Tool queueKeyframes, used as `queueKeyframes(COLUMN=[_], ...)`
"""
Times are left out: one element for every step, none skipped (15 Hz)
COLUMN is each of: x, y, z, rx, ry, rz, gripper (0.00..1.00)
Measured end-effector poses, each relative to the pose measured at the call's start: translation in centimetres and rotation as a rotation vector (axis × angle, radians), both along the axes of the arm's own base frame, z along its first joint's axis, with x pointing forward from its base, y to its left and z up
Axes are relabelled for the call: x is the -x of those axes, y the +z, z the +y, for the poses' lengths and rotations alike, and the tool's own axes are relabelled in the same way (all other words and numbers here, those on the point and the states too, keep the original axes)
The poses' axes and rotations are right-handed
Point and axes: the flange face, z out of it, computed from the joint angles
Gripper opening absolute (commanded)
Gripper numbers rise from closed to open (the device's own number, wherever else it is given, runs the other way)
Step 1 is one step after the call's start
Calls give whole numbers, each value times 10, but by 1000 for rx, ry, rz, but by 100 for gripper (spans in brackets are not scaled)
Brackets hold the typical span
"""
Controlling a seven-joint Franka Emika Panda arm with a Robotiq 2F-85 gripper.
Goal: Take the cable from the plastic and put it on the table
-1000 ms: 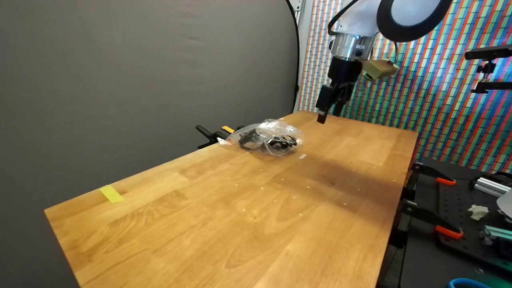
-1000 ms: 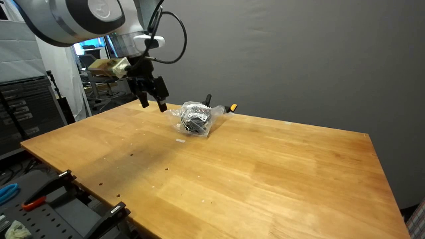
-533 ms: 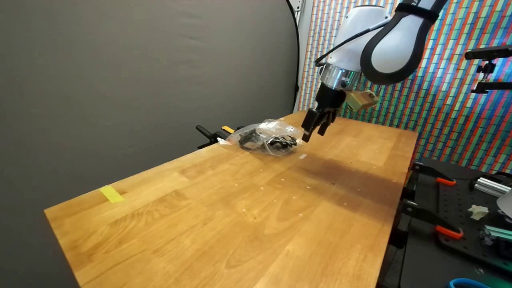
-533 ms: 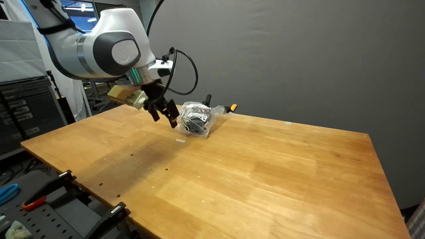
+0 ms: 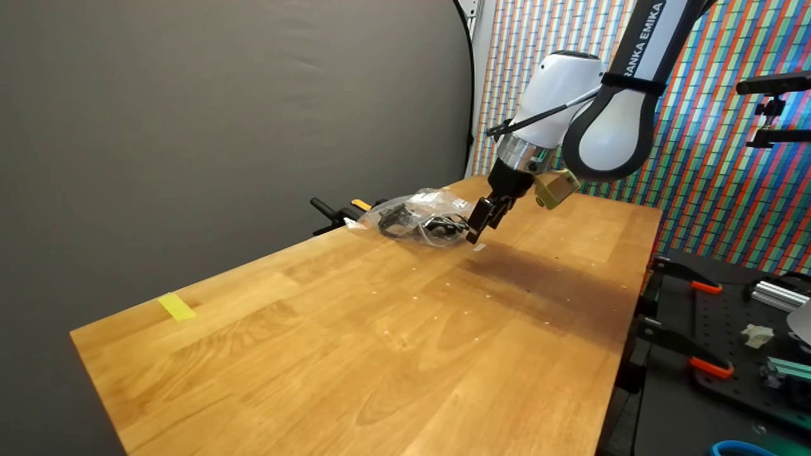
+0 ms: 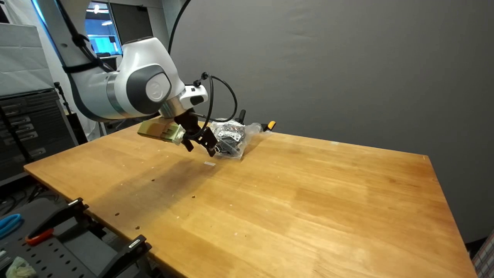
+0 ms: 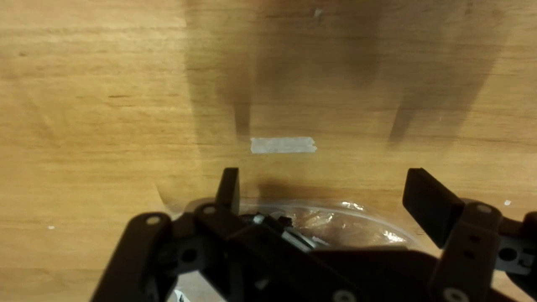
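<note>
Fingers (image 7: 432,212) apart near the clear bag (image 5: 438,206), black cable (image 5: 437,226) inside

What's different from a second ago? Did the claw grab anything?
The claw has come down, closer to the wooden table and the clear plastic bag. It stands open; nothing was grabbed or let go. The bag, with black cable inside, lies where it was.
</note>
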Motion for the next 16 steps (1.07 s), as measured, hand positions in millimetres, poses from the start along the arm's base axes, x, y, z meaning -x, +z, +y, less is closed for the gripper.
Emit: queueKeyframes(x=[-3, -5, -8, -10, -12, -13, -15, -15, -16, -16, -16, -16, -15, -15, -15, -15], y=[-4, -8, -13, -16, -18, -20, -21, -22, -22, -21, -20, -19, -18, -17, -16, -16], z=[1, 2, 4, 5, 7, 9, 11, 13, 15, 17, 20, 22, 24, 26, 27, 27], rx=[8, 13, 19, 26, 32, 40, 48, 56, 64, 72, 80, 87, 94, 100, 106, 111], ry=[11, 15, 22, 32, 41, 53, 65, 78, 91, 105, 119, 132, 143, 153, 162, 167], rz=[-20, -38, -53, -69, -85, -101, -118, -132, -146, -158, -169, -180, -188, -195, -203, -207], gripper=[100, 100, 100, 100, 100, 100, 100, 100, 100, 100, 100, 100, 100, 100, 100, 100])
